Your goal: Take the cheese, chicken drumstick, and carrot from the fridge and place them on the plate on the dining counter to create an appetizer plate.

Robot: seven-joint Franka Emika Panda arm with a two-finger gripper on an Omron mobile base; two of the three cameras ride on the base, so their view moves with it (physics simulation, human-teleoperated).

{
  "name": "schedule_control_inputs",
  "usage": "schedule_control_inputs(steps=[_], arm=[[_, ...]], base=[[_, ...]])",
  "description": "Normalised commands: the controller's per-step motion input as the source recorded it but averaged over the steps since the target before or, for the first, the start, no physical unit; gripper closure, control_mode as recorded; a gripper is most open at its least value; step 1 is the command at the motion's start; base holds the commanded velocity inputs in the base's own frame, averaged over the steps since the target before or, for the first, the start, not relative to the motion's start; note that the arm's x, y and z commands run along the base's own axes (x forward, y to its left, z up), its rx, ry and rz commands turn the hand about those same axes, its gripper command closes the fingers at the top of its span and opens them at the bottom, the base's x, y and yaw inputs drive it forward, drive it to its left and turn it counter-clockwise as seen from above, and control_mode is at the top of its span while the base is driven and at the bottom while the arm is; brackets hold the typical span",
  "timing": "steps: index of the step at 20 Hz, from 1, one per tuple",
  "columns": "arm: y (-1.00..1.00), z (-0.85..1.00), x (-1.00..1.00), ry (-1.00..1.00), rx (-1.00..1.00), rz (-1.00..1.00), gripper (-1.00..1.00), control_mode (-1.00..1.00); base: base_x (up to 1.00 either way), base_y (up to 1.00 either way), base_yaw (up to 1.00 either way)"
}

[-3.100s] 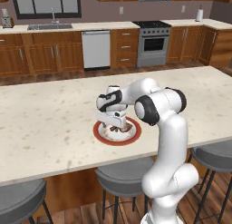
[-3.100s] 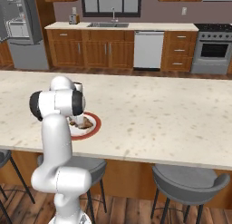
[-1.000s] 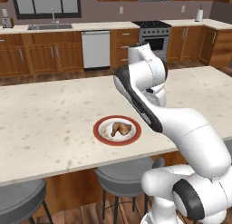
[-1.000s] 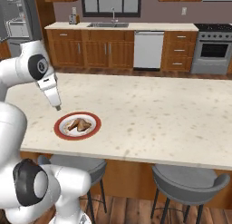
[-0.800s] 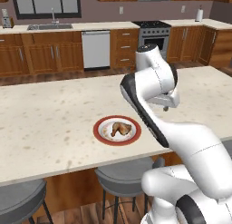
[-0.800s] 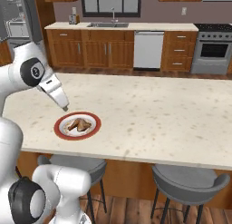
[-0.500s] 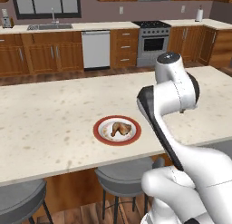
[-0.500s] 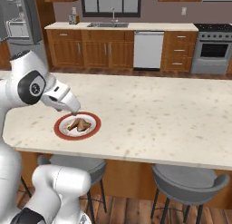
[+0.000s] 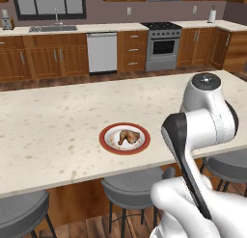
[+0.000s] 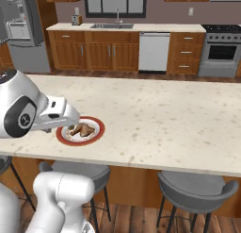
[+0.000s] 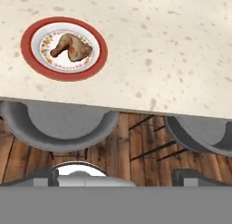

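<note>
One item, chicken drumstick (image 11: 71, 47), sitting on plate (image 11: 97, 60); I'm running claw wide, empty. Risk: arm clipping surface (image 9: 58, 131) edge turning.

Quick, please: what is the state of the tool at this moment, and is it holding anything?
Tool: open, holding nothing. The drumstick lies on the plate.

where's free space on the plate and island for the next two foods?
The plate has bare white around the chicken drumstick, which lies in its centre. The dining counter is bare left, right and beyond the plate. Tightest spot: the strip between plate and near edge.
</note>
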Motion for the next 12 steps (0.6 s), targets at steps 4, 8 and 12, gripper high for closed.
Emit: schedule_control_inputs(steps=[4,8,12], arm=[[0.04,0.04,-0.55,0.00,-0.07,0.31,-1.00,1.00],[0.00,0.00,0.00,0.00,0.00,0.00,-1.00,1.00],[0.00,0.00,0.00,0.00,0.00,0.00,-1.00,1.00]], base=[[-0.23,0.05,0.10],[-1.00,0.44,0.39],[-0.48,0.95,0.10]])
